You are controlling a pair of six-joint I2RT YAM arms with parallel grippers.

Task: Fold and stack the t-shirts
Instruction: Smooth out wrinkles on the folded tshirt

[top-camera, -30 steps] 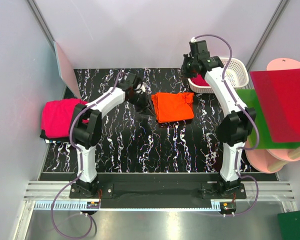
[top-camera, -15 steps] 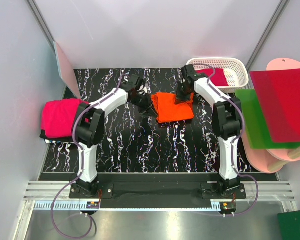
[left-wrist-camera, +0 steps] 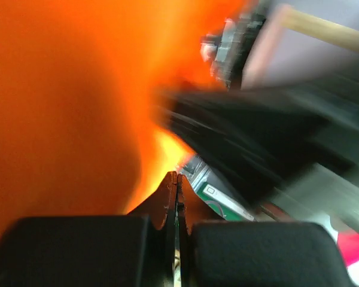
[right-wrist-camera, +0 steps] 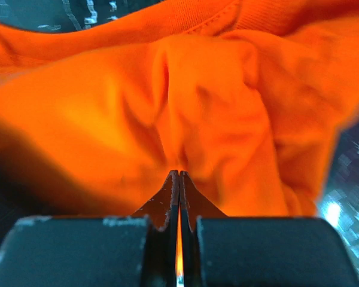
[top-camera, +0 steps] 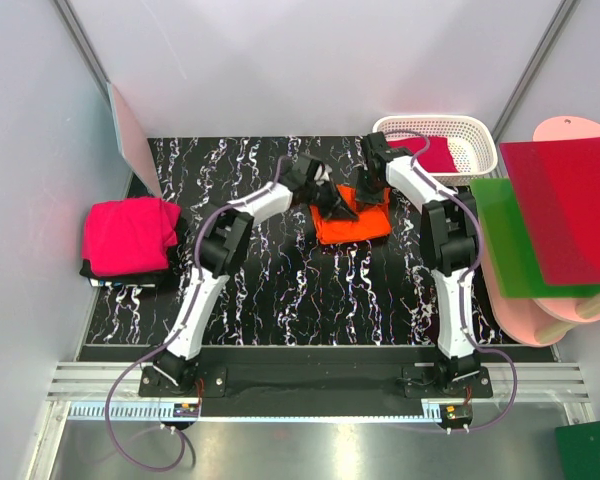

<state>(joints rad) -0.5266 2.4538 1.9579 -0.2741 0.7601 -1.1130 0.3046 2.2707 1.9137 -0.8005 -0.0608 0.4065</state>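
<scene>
Left hand (top-camera: 337,207), right hand (top-camera: 368,190) both closed tight at soft bright orange cloth t-shirt (top-camera: 355,226), tabletop far-centre; whether cloth caught, unclear. Best: move together, keep fold edge taut.

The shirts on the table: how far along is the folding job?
Done: a pink shirt lies folded at the far left. In hand: the left hand and right hand, both closed, are at the orange shirt. Left: stacking it, plus the red shirt in the white basket.
</scene>
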